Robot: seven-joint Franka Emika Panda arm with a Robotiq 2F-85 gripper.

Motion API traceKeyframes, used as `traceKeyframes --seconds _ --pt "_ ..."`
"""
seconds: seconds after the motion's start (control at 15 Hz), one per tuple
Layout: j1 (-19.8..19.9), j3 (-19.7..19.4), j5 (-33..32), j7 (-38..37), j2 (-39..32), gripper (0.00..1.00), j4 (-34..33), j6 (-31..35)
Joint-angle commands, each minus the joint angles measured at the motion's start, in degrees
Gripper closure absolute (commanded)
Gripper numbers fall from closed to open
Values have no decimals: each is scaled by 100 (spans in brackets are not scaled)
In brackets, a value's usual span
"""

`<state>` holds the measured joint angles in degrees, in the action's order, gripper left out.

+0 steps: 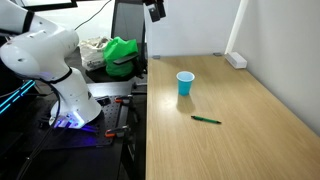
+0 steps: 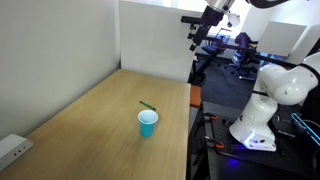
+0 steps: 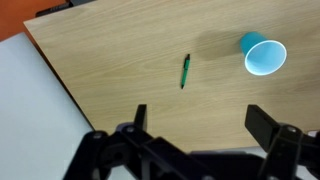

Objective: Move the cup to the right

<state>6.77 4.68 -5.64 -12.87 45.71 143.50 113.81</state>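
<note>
The light-blue cup (image 1: 185, 83) stands upright on the wooden table (image 1: 240, 130); it also shows in an exterior view (image 2: 148, 123) and at the upper right of the wrist view (image 3: 264, 54). My gripper (image 3: 200, 120) is open and empty, held high above the table's robot-side edge; it shows at the top of both exterior views (image 1: 155, 10) (image 2: 205, 27). The cup is far below the gripper and apart from it. A thin green pen (image 3: 185, 71) lies on the table near the cup.
A white power strip (image 1: 236, 60) lies at the table's edge by the wall. A green cloth (image 1: 122, 52) sits on clutter beside the table. A white panel (image 2: 150, 35) stands at the table's far end. The robot base (image 1: 70, 95) stands off the table.
</note>
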Motion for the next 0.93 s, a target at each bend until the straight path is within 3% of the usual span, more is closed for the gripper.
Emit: traceKeyframes --seconds 0.0,0.33,0.87 --pt "-96 75 -72 -40 -395 0 13 729" --pt "-290 1 56 193 -1144 0 -102 1618" --pt "-732 -211 357 885 -2084 0 -253 2163"
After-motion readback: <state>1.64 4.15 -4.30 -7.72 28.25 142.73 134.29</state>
